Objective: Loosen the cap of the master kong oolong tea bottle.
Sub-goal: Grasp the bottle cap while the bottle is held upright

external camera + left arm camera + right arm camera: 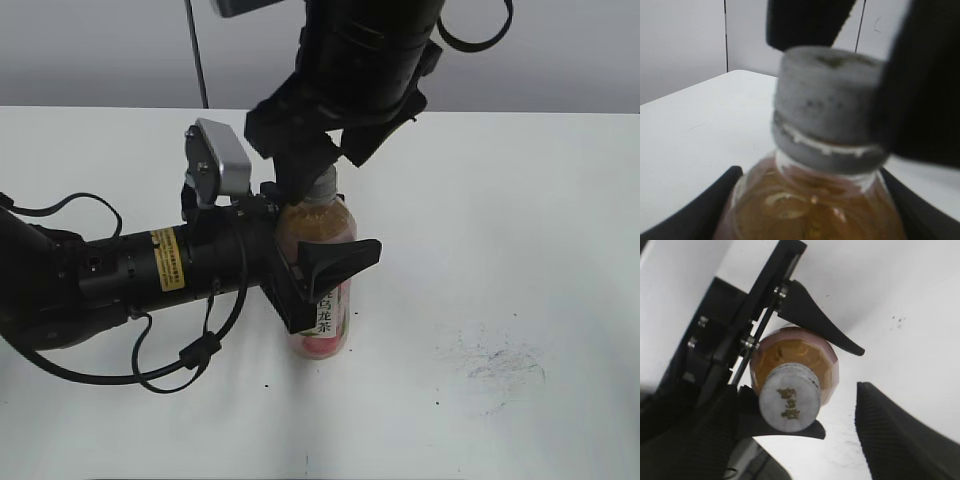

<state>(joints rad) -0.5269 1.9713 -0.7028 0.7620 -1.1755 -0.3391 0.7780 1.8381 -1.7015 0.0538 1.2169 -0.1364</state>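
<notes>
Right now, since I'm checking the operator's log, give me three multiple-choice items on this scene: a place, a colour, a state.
1. Where is the bottle? A upright on the table; B in a box; C lying flat.
2. What colour is the cap? A red; B white-grey; C green.
3. How is the right end effector? A open about the cap; B shut on the cap; C holding a cloth.

Answers: A, its base rests on the white top; B, the wrist views show pale grey; A, a wide gap shows beside the cap.
</notes>
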